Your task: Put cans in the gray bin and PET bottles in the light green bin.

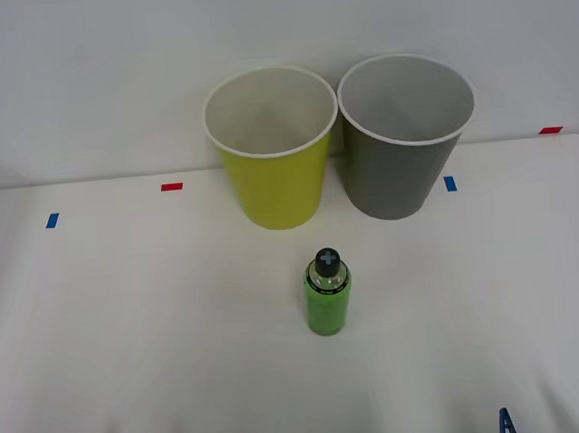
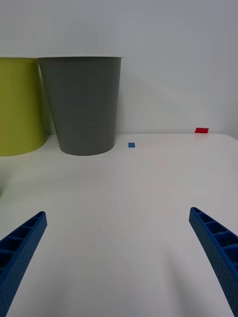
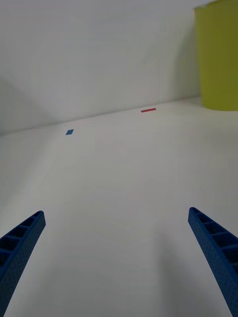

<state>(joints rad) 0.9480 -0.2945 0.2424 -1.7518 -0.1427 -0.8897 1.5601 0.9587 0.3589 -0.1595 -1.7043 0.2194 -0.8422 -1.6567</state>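
PET bottle (image 1: 328, 296) upright, no readable label, near light green bin (image 1: 272, 149), gray bin (image 1: 408, 135), both grippers (image 2: 119, 257) (image 3: 116, 257) spread wide

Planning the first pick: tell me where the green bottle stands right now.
In the front view, the green bottle stands upright near the table's middle, apart from and in front of the two bins, nearest the gap between the light green bin and the gray bin.

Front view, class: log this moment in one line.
bottle upright before bins | green bin, gray bin | left claw open | right claw open
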